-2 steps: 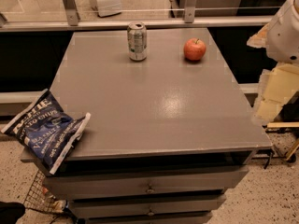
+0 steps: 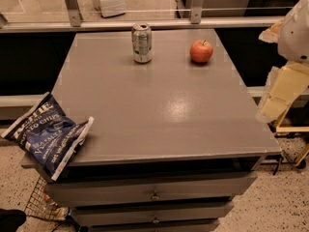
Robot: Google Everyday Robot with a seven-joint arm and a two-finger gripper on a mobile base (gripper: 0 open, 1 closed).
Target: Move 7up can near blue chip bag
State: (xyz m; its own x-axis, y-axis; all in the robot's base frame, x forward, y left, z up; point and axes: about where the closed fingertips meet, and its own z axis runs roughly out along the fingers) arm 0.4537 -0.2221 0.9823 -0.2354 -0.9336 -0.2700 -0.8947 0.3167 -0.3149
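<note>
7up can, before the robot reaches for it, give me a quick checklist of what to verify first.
1. 7up can upright, near the table's far edge: ok.
2. Room around the can: the red apple stands apart to its right: ok.
3. Blue chip bag found, at the near left corner, overhanging the edge: ok.
4. Nothing stands between can and bag: ok.
5. Hand position: in view at the right edge: ok; whether it is open, and its height relative to the table: cannot tell.

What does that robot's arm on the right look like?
Only part of the arm shows at the right edge: a rounded white shell above a flat, cream-yellow boxy segment. No cables or markings are visible. The boxy segment is part of the gripper.
</note>
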